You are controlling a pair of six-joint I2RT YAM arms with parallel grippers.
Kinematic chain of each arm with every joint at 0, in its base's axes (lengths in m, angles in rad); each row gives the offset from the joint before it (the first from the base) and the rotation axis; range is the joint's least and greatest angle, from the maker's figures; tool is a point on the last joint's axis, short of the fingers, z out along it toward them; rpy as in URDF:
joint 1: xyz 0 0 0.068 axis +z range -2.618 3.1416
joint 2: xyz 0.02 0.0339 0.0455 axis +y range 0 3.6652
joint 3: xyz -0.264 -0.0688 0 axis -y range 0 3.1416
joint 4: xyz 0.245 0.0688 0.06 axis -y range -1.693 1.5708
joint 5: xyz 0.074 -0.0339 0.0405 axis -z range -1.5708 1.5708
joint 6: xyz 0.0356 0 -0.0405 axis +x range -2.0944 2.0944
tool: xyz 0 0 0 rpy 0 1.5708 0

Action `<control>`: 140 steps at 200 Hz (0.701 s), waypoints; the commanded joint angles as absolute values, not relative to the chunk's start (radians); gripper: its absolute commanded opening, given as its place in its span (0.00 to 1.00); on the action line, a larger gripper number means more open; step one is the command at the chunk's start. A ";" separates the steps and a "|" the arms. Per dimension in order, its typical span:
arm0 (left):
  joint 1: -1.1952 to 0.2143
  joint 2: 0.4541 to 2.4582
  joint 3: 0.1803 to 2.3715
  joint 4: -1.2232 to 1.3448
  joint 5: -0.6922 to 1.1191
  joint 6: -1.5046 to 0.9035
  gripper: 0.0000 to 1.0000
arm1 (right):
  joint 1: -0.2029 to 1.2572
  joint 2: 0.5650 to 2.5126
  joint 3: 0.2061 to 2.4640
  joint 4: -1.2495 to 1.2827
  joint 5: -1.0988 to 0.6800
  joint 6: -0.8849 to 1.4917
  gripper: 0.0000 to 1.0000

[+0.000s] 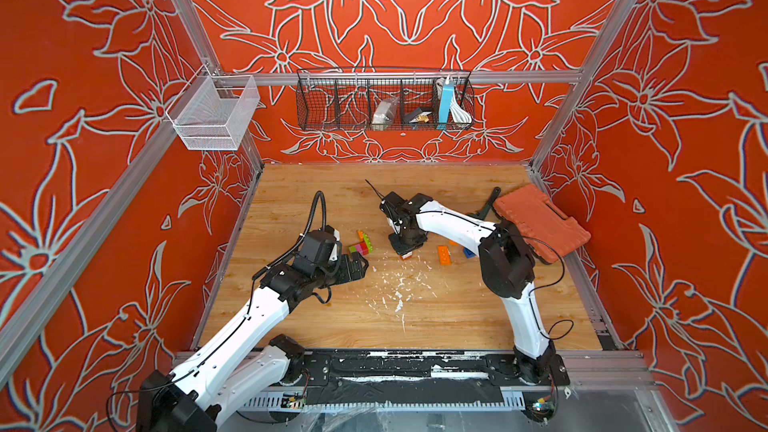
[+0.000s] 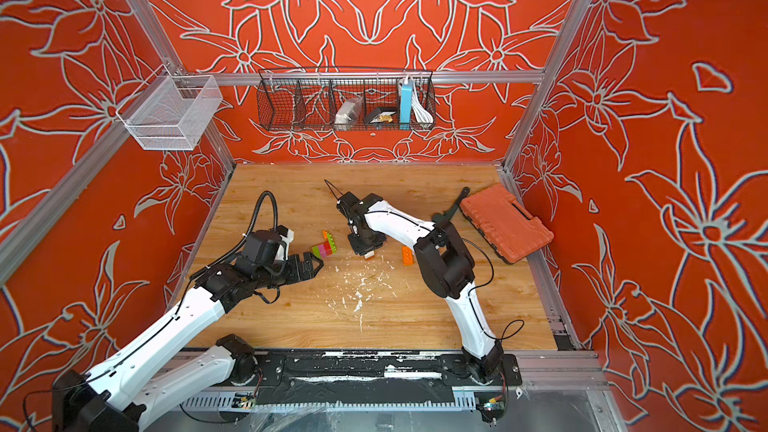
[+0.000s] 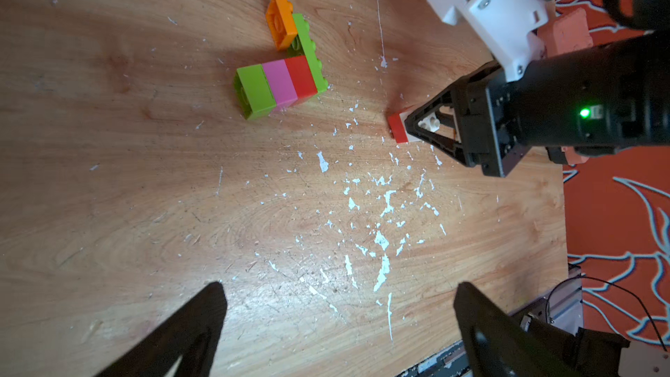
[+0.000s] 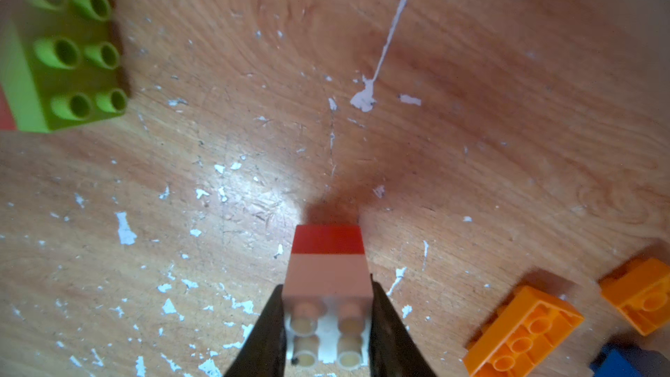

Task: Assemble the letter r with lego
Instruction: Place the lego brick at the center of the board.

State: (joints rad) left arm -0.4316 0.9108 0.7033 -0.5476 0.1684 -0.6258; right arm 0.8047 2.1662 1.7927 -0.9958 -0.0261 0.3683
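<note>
A joined lego piece (image 1: 361,245) (image 2: 326,248) (image 3: 279,85) lies on the wooden table: lime green, pink and red bricks in a row, a long lime green brick across the red end, and an orange brick beside it. My right gripper (image 4: 326,284) (image 1: 407,252) is shut on a white brick stacked on a red one (image 4: 328,248) (image 3: 398,126), red end down at the table, right of that piece. My left gripper (image 3: 339,286) (image 1: 360,264) hangs open and empty just in front of the piece. Two orange bricks (image 4: 522,335) (image 1: 444,254) and a blue brick (image 1: 468,253) lie loose to the right.
A big orange-red ribbed case (image 1: 540,222) rests against the right wall, a black tool (image 1: 488,205) beside it. White paint flecks (image 1: 399,288) speckle the table's middle. Wire baskets (image 1: 384,99) hang on the back wall, above the table.
</note>
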 commanded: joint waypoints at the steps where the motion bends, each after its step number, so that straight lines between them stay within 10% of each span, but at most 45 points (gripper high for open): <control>1: -0.436 0.910 0.699 -0.536 0.147 -0.623 0.99 | 0.851 2.197 1.838 -1.045 -0.034 0.360 0.10; 140: -0.450 0.955 0.761 -0.579 0.117 -0.570 0.99 | 0.821 1.966 1.718 -0.930 -0.142 0.386 0.66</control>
